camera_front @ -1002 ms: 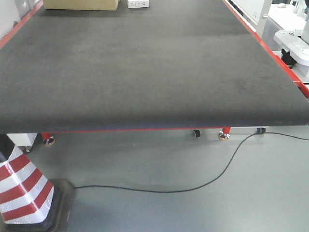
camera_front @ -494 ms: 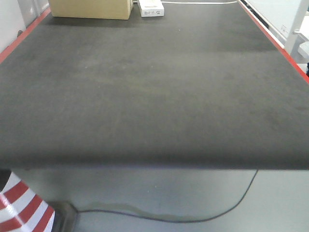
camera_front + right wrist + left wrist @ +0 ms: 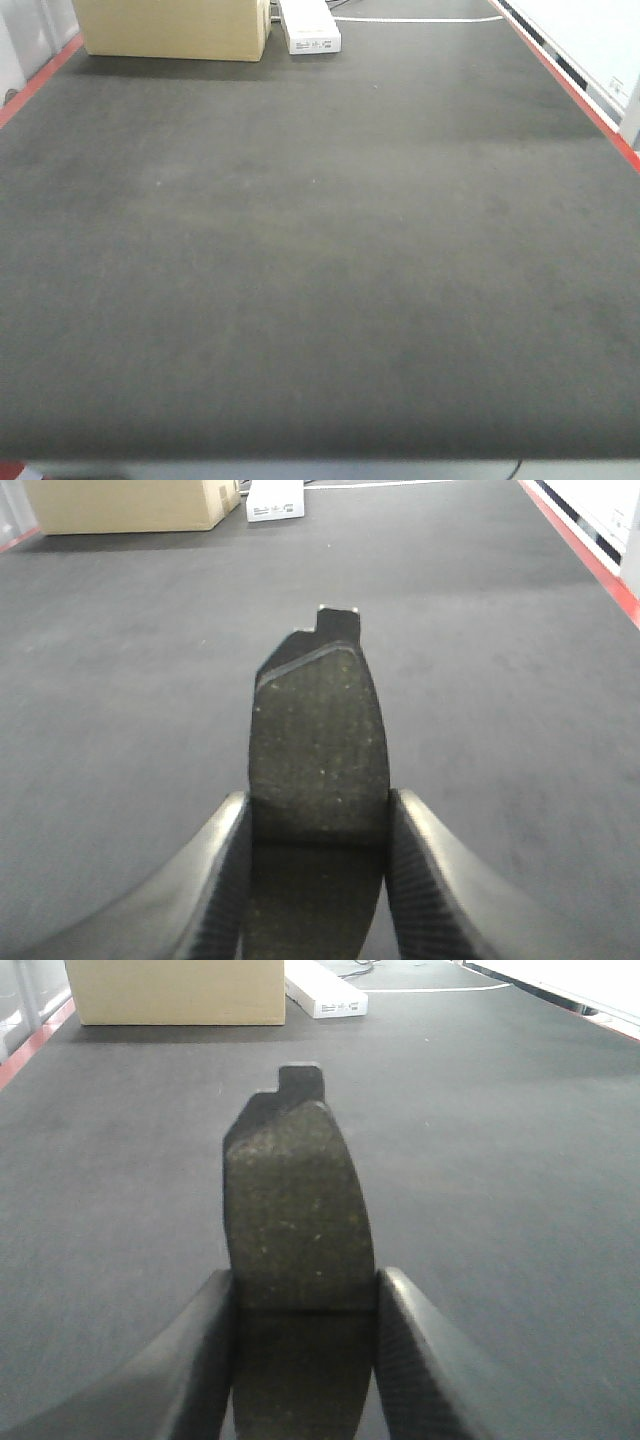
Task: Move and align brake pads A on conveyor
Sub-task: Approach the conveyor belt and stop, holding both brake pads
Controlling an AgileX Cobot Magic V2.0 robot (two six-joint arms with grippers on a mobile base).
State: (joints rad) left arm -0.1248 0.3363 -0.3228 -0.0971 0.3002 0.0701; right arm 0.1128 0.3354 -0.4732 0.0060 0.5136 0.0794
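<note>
In the left wrist view a dark-grey curved brake pad with a centre groove sticks forward from my left gripper, which is shut on its sides above the conveyor. In the right wrist view a second brake pad is clamped the same way in my right gripper, over the charcoal belt. Both pads point toward the far end of the belt. The front view shows the bare conveyor with its red side rail; neither gripper nor any pad appears there.
A cardboard box and a white oblong box with a white cable sit at the belt's far end. The same cardboard box and white box show in the left wrist view.
The front view has moved forward over the belt: the floor, the cable and the striped cone have nearly dropped out of sight, and the boxes at the far end look closer.
</note>
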